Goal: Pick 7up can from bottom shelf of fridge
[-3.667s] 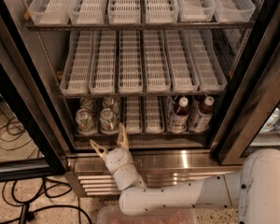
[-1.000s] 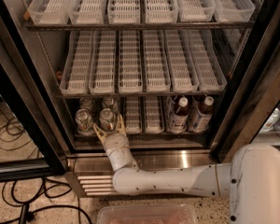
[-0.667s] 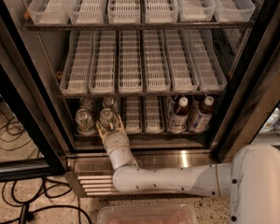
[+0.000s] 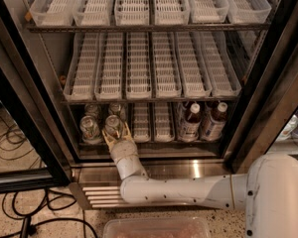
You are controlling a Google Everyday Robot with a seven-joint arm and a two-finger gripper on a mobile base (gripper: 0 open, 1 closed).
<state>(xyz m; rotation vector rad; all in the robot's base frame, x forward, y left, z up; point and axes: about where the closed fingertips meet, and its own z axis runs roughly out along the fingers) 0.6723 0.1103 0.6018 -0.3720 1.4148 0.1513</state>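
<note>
The fridge [image 4: 37, 108] stands open with three white slotted racks. On the bottom shelf [image 4: 154, 123], several 7up cans with silver tops stand in the two left lanes. My gripper [image 4: 117, 136] reaches in low over the base grille. Its tan fingers [image 4: 128, 137] hug both sides of the front 7up can [image 4: 112, 124] in the second lane, which stands upright on the shelf. Another can [image 4: 89, 128] stands just left of it, and two more stand behind [image 4: 117, 109]. My white arm [image 4: 179, 190] runs in from the lower right.
Two white-capped bottles [image 4: 191, 121] [image 4: 214, 120] stand in the right lanes of the bottom shelf. The middle rack's front rail [image 4: 149, 101] hangs close above the cans. Black cables [image 4: 10, 138] lie on the floor at left. A clear tub [image 4: 156, 228] sits at the bottom edge.
3.7 s ago my gripper was in front of the shelf with its fingers spread. It has moved in to the second-lane can. Over the last second it has barely moved.
</note>
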